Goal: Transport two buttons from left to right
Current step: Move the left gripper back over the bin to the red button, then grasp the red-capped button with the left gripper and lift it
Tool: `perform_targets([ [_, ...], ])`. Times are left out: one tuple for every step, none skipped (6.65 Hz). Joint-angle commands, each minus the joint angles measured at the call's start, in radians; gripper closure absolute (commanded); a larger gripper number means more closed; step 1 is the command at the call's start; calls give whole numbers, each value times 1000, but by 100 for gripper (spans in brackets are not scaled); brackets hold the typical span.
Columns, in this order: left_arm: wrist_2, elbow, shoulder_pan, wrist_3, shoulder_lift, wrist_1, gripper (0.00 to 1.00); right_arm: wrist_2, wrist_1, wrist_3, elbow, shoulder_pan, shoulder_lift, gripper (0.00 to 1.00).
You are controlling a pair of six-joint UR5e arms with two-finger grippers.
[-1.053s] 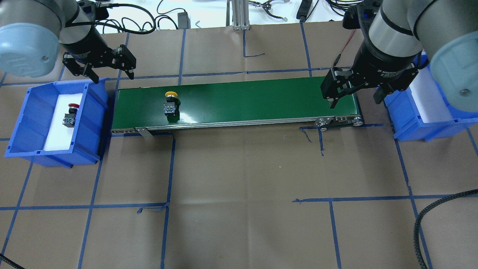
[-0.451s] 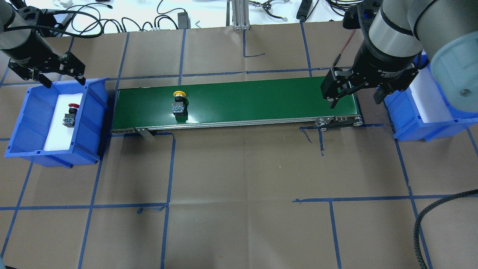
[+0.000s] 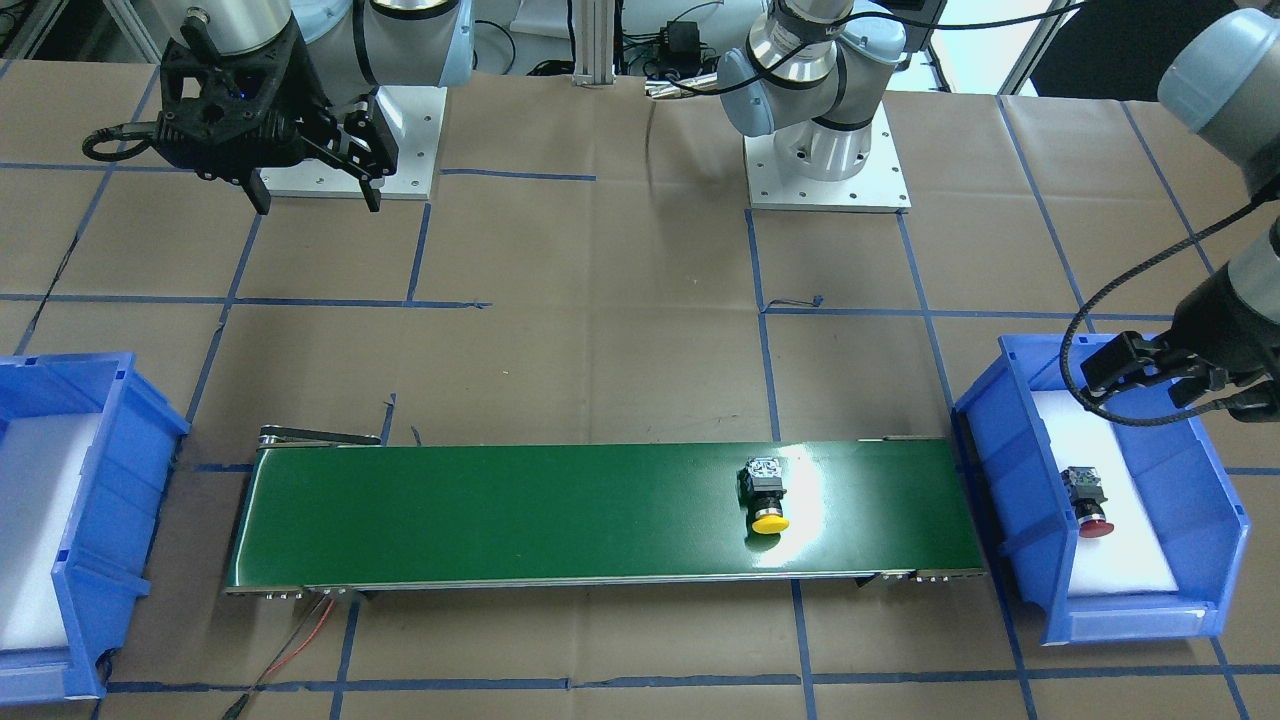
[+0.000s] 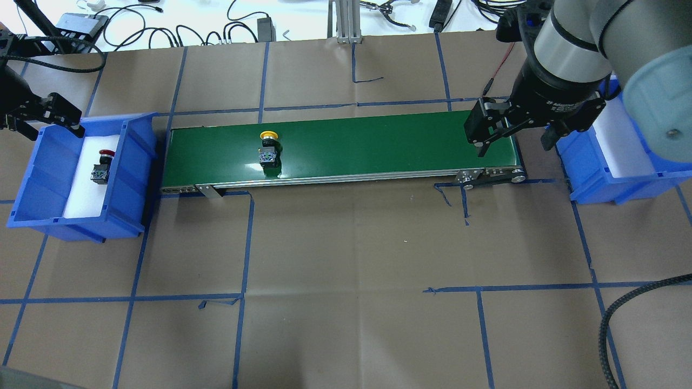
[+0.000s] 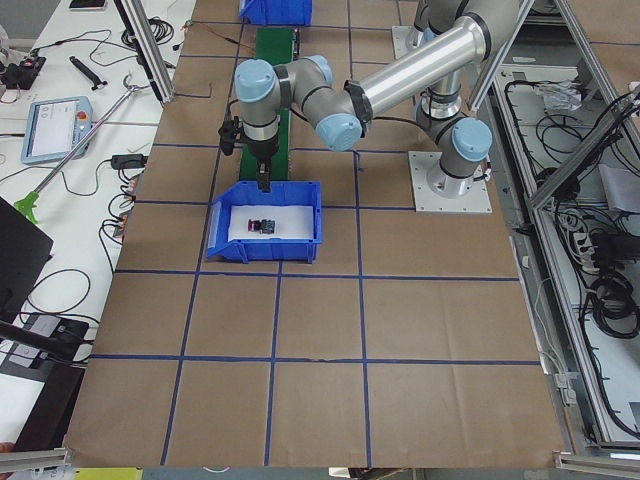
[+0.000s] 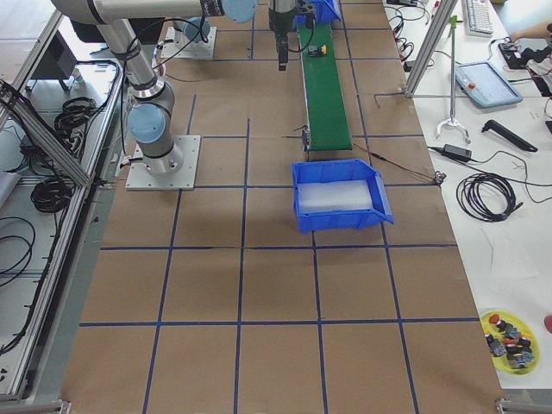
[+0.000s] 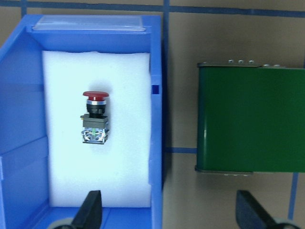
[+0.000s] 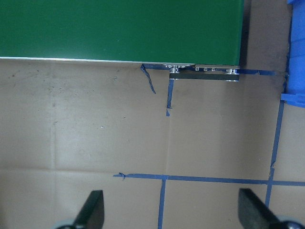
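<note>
The yellow mushroom-cap button [image 4: 268,150] lies on its side on the green conveyor belt [image 4: 378,146], cap toward 12 o'clock in the overhead view. It sits on the belt's 9 o'clock portion, well apart from the far end. The belt seems meant to carry it across, so neither arm has to reach the full length of the counter.

The red-cap button [image 4: 101,166] lies on the white foam pad [image 4: 81,197] inside the left blue bin [image 4: 138,162], cap also toward 12 o'clock, touching no wall. The foam likely keeps it from sliding and leaves room for fingers on both sides of its blocky body.

The left gripper [image 7: 167,205] hangs released and empty over the bin's 3 o'clock rim. Its wrist camera looks straight down on the red button, which I judge to be its next pick.

The right gripper [image 4: 512,147] hovers spread wide and empty over bare table on the 6 o'clock side of the belt's 3 o'clock end, just beside the right blue bin [image 4: 589,186]. That looks like a catching post for the yellow button, with only a short move into the bin.
</note>
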Motion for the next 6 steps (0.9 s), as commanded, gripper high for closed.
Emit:
perform_targets([
  [-1, -28, 17, 48, -47, 83, 0, 0, 0, 0, 0, 0, 0, 0],
  [-4, -31, 19, 54, -90, 116, 0, 0, 0, 0, 0, 0, 0, 0],
  [-6, -34, 29, 68, -126, 145, 0, 0, 0, 0, 0, 0, 0, 0],
  [-7, -36, 28, 68, -149, 153, 0, 0, 0, 0, 0, 0, 0, 0],
  [-8, -60, 28, 68, -160, 198, 0, 0, 0, 0, 0, 0, 0, 0],
  [-8, -115, 28, 69, -170, 278, 0, 0, 0, 0, 0, 0, 0, 0],
])
